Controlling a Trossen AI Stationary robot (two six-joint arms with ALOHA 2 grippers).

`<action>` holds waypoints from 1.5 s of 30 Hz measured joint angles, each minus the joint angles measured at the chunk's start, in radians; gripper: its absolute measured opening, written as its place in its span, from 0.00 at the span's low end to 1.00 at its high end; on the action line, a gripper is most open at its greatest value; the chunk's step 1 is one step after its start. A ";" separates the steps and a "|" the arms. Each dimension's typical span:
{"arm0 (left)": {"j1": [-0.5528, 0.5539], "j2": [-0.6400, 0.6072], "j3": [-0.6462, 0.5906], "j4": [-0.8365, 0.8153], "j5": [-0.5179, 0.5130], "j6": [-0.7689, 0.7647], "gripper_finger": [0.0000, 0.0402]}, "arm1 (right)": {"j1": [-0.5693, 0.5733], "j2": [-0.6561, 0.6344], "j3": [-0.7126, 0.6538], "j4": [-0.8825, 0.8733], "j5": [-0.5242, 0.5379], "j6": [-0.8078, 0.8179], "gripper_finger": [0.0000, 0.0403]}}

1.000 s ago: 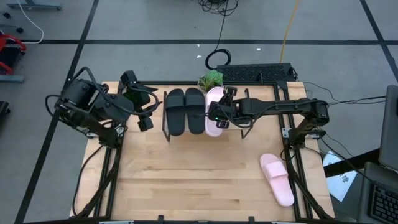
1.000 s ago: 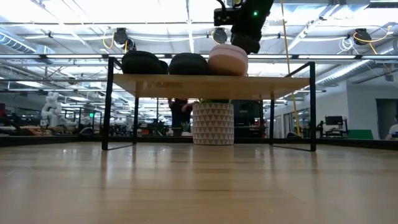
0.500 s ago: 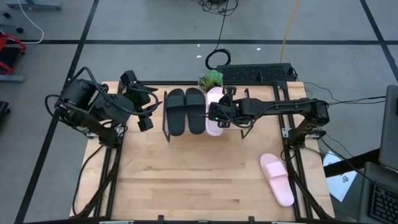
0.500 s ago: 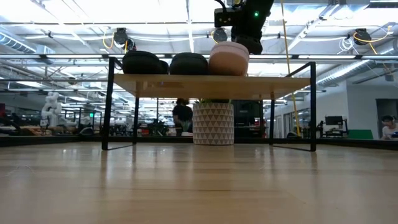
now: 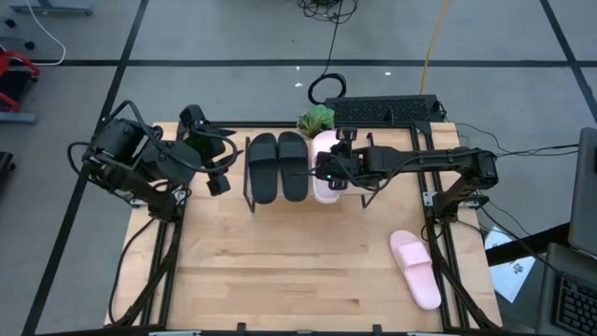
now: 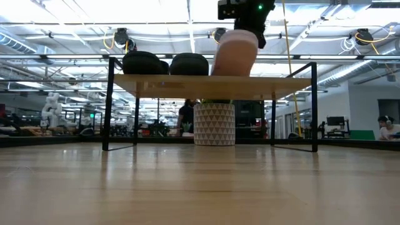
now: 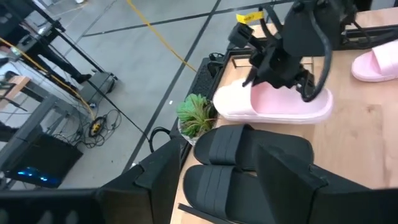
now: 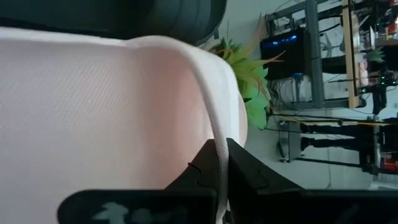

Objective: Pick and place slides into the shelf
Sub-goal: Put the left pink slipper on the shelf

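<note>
My right gripper (image 5: 328, 173) pinches the pink slide (image 5: 326, 166), tilted on the shelf (image 6: 212, 85) top beside the black pair (image 5: 277, 166). Second pink slide (image 5: 415, 268) lies on the table. My left gripper (image 5: 216, 168) waits, fingers spread

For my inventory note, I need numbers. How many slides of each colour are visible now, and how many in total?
Black slides: 2, one beside the other on the shelf.
Pink slides: 2, one on the shelf, gripped at its strap by the right gripper; one lying on the table.
Total: 4 slides.
</note>
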 joint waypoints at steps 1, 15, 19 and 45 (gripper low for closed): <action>0.000 0.000 0.000 0.000 -0.006 0.000 0.51 | 0.000 0.000 0.000 0.008 0.000 -0.001 0.00; 0.000 0.000 0.000 0.000 -0.019 0.001 0.51 | -0.023 0.001 0.000 0.069 -0.033 -0.029 0.00; 0.000 0.000 0.000 0.000 -0.019 0.011 0.51 | -0.028 0.001 0.000 0.087 -0.033 -0.039 0.00; 0.000 0.000 0.000 0.000 -0.019 0.018 0.51 | -0.035 0.002 -0.030 0.076 -0.052 0.020 0.00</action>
